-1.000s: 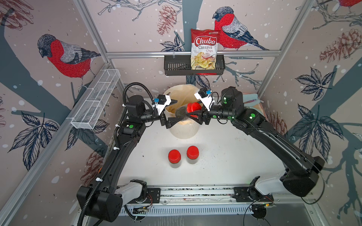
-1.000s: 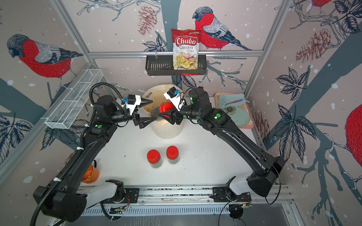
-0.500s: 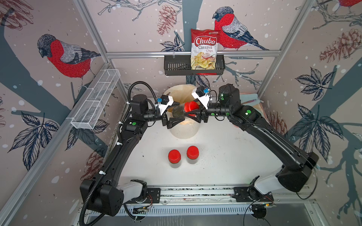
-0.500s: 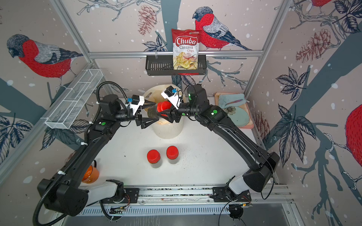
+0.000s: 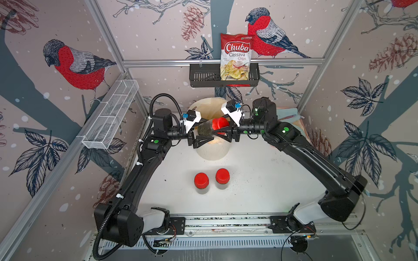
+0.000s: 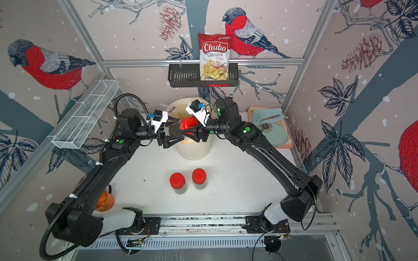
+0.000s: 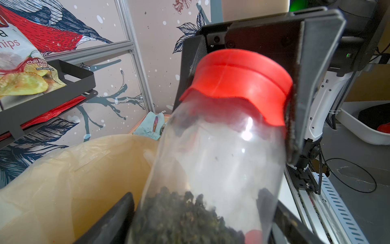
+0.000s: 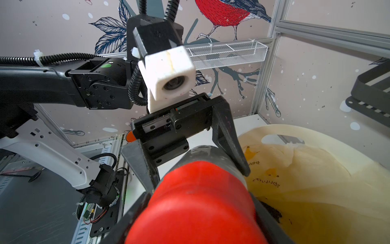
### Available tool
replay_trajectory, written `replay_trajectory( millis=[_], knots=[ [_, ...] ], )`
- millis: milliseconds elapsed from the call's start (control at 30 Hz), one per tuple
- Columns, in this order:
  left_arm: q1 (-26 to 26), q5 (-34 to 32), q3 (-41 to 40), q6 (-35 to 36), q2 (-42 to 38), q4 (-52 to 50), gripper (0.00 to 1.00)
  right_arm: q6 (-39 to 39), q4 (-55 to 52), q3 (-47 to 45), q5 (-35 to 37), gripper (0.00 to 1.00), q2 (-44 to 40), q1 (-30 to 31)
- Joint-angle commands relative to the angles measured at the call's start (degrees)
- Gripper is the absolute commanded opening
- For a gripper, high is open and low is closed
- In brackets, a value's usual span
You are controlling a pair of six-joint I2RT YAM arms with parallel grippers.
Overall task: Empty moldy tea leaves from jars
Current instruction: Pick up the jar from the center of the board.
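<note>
nearest, on the smooth white counter [image 5: 260, 180], two small clear cylindrical jars stand upright just beside each other: the left-hand jar [image 5: 201, 184] and the right-hand jar [image 5: 222, 179], each capped with a round red screw lid. fine dark crumbs speckle the counter near them.

beyond, a third clear jar [image 5: 206, 130] lies roughly level in the air above the mouth of a tall white ribbed plastic bin [image 5: 212, 151], which is lined with a thin, wrinkled yellowish bag [image 7: 73, 169]. crumbly greenish-black tea leaves [image 7: 179, 215] are heaped at the jar's closed bottom end.

the left gripper [image 8: 199, 178] surrounds the glass body, its jaws wide apart and both black fingers not yet clasping the wall. the right gripper [image 7: 240, 80] clamps the glossy red lid [image 8: 200, 200] of this jar, its jaws pressed to the lid's sides.

furthest back, a black slotted metal basket [image 5: 203, 78] on the wall holds a crinkly red-and-white chips bag [image 5: 236, 57].
</note>
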Motion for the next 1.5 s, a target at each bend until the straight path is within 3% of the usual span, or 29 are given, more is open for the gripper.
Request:
replay_trajectory(
  millis=[0, 800, 1467],
  knots=[
    [-0.06, 0.68, 1.09, 0.17, 0.30, -0.85, 0.84, -0.91, 2.63, 0.02, -3.03, 0.46, 0.47, 0.14],
    [-0.14, 1.99, 3.23, 3.55, 0.81, -3.97, 0.89, -3.83, 1.68, -0.52, -7.45, 0.46, 1.01, 0.46],
    [-0.23, 3.49, 2.18, 4.39, 2.15, -5.46, 0.76, -3.42, 4.59, -1.35, -7.39, 0.46, 0.90, -0.33]
  ],
)
